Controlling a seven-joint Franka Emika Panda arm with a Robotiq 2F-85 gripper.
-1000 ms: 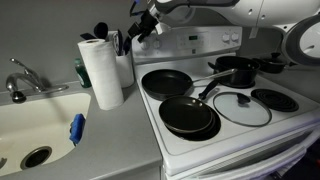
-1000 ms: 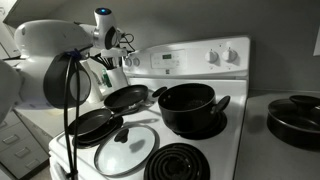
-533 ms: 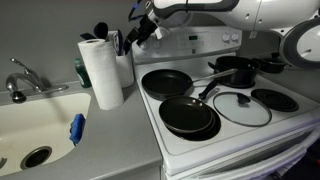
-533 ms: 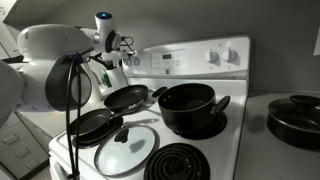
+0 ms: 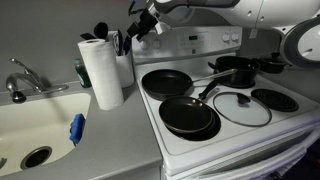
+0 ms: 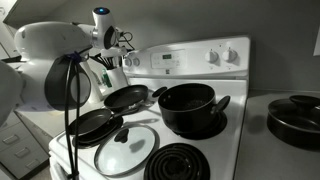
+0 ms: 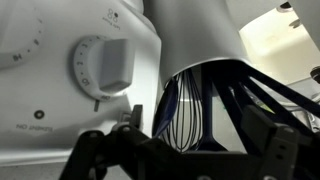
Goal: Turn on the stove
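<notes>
The stove is white, with pans on its black burners and a raised back panel of round white knobs; it also shows in the other exterior view. My gripper hovers at the panel's end next to the utensil holder, also seen in an exterior view. In the wrist view the gripper is open and empty. One white knob sits up and to the left of its fingers, apart from them. A whisk hangs between the fingers, behind them.
A white utensil holder and a paper towel roll stand beside the stove. A sink is beyond them. Two frying pans, a glass lid and a black pot sit on the stove. Another pot sits on the counter.
</notes>
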